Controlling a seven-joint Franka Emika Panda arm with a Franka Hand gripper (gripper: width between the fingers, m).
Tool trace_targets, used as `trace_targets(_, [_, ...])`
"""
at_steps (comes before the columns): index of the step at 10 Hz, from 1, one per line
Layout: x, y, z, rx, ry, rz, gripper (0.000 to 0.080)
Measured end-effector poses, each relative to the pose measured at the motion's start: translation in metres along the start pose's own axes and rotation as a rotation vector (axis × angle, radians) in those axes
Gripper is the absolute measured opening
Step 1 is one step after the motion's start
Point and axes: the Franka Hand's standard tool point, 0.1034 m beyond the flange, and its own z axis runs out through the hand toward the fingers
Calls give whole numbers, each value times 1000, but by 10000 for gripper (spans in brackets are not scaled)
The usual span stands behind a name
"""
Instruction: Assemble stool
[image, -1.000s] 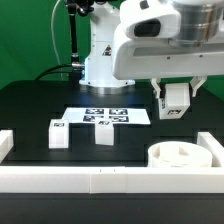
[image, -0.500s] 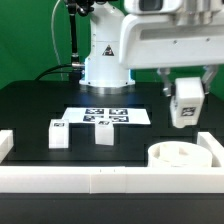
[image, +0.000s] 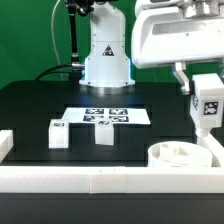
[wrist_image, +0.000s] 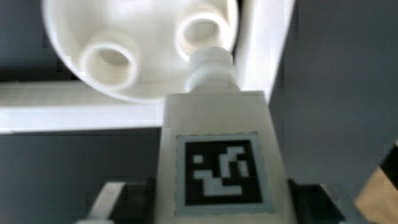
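My gripper (image: 204, 92) hangs at the exterior view's right, shut on a white blocky stool leg (image: 208, 106) that carries a black-and-white tag. The leg points down above the far right rim of the round white seat (image: 178, 156), clear of it. In the wrist view the held leg (wrist_image: 221, 120) runs toward the seat (wrist_image: 134, 40), its tip near one of the seat's holes, with my fingers (wrist_image: 114, 200) on either side of it. Two more legs (image: 58, 133) (image: 103, 131) stand on the black table at the exterior view's left.
The marker board (image: 105, 116) lies flat mid-table behind the two standing legs. White border rails (image: 100, 181) run along the front and both sides, and the seat sits in the front right corner against them. The robot base (image: 105, 60) stands behind.
My gripper has carried the leg toward the exterior view's right, from behind the seat's left side to above its right rim. The seat and the other legs have not moved.
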Motion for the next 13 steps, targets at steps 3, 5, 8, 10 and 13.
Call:
trace_targets(3, [-10, -6, 12, 5, 4, -29, 338])
trace_targets(5, [-14, -3, 17, 2, -5, -53, 338])
trace_targets(8, [-14, 7, 18, -8, -9, -91, 338])
trace_targets(10, [-13, 8, 19, -9, -9, -99, 338])
trace_targets(13, [-15, 7, 25, -8, -16, -101, 338])
